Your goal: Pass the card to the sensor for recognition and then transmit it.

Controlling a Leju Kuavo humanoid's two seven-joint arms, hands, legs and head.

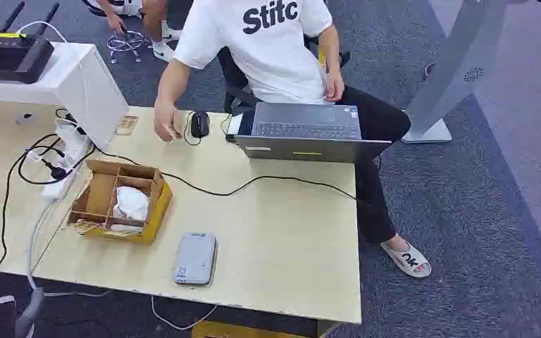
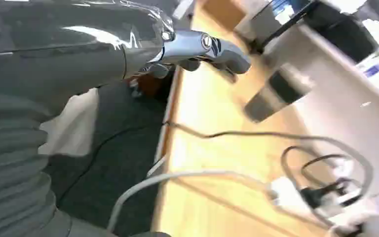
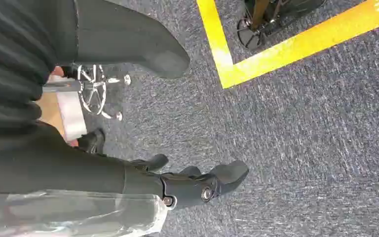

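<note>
Card: no card can be made out for certain; a small tan item (image 1: 126, 125) lies on the far part of the counter near the white box, too small to identify
Sensor: likely the flat grey device (image 1: 196, 258) lying near the front edge of the counter (image 1: 282, 239), just beside the yellow cardboard box (image 1: 120, 201); nothing rests on it
Left hand: the left hand (image 2: 212, 49) hovers over the counter edge in its wrist view, fingers loosely curled, holding nothing that I can see
Right hand: the right hand (image 3: 197, 185) hangs over the grey carpet (image 3: 301, 148) near a yellow floor line (image 3: 276, 54), fingers apart, empty
Person: a person in a white shirt (image 1: 268, 42) sits at the far side behind a laptop (image 1: 306, 130), one hand (image 1: 168, 127) on the counter beside a black mouse (image 1: 199, 124)
Progress: judged as at the very start; I hold no card, none is at the sensor, and passing it on is not yet done
Left to do: get the card, present it to the sensor, then hand it over
</note>
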